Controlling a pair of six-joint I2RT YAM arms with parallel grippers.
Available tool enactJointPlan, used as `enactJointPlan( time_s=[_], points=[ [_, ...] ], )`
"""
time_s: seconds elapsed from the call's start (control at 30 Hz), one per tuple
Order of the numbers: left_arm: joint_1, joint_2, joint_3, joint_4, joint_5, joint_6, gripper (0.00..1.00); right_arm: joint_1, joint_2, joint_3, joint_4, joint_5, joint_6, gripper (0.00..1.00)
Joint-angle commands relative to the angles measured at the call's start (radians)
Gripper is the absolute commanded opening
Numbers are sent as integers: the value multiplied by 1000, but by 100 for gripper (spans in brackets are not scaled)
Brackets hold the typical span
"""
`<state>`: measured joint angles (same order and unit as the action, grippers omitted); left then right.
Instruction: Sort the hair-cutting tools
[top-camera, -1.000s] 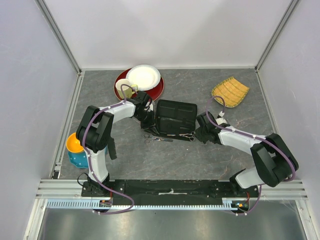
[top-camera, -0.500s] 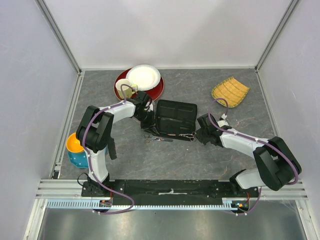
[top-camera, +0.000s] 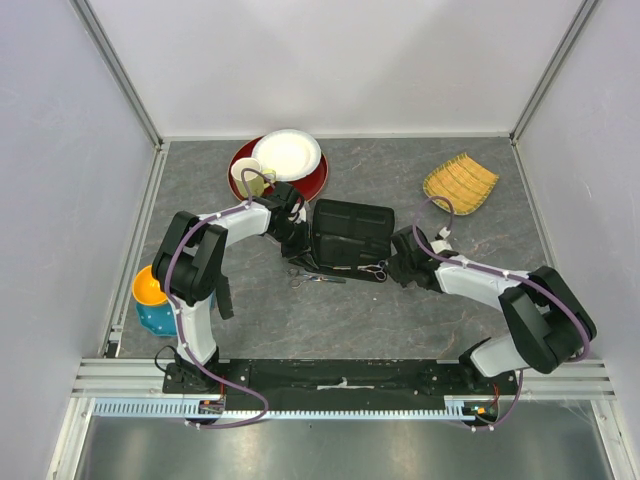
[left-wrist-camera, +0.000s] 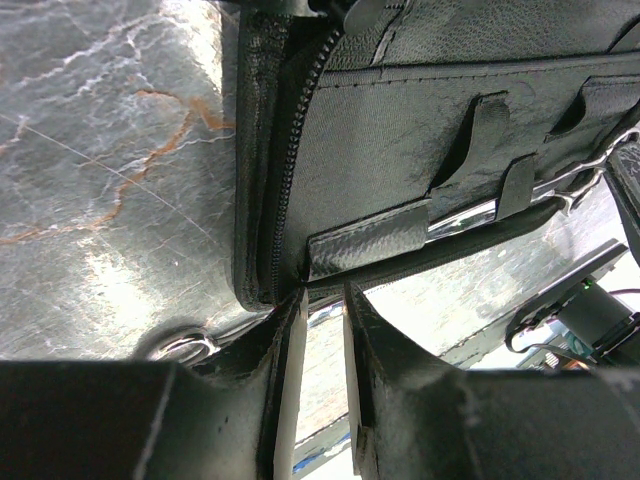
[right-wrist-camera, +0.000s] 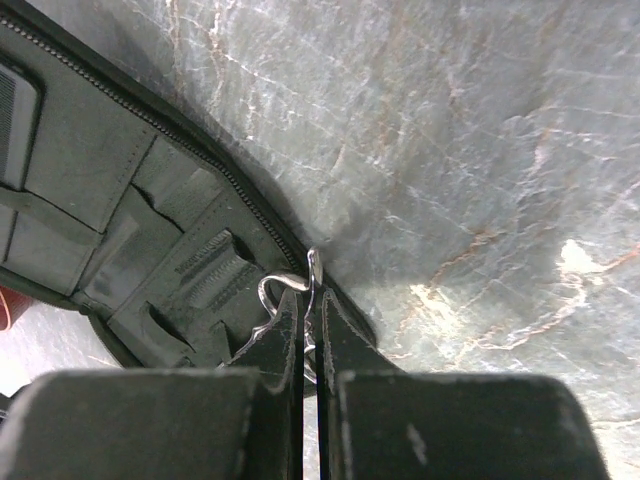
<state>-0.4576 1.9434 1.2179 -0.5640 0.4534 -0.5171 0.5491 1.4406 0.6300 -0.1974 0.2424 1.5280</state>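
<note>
Scissors (right-wrist-camera: 281, 281) ring pinched in right pincer (right-wrist-camera: 312, 312) at case (right-wrist-camera: 90, 180) edge; left pincer (left-wrist-camera: 320, 312) slightly parted at case corner

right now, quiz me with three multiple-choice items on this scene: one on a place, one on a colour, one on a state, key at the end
1. Where on the grey stone-look table is the yellow woven tray?
A. far right
B. near left corner
C. centre, between the arms

2. What colour is the flat zipped rectangular case?
A. red
B. teal
C. black

3. What is the state of the right hand?
A. wide open above the table
B. shut on the ring handle of the thin silver metal scissors
C. shut on nothing

Key: 1 A, the top view shows the tray toward the far right wall. 2 C, the case is black in every view. 3 B, the right wrist view shows its fingers pinching the silver ring.
</note>
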Motion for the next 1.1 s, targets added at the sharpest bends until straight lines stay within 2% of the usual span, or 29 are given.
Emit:
enactJointPlan(
  time_s=[0.0,0.53,0.87,0.97,1.07],
  points=[
    [-33,86,-74,-13,-154,54,30,26,43,56,78,-23,37,0],
    [-42,69,-75,-8,-133,49,31,106,115,76,145,-58,61,0],
    [-44,32,-84,13,-98,40,47,156,106,91,139,-81,86,0],
    [-44,25,-86,18,-97,43,49,161,100,97,122,-80,75,4],
    [-44,-7,-84,16,-137,46,50,163,92,99,92,-60,64,4]
  ],
)
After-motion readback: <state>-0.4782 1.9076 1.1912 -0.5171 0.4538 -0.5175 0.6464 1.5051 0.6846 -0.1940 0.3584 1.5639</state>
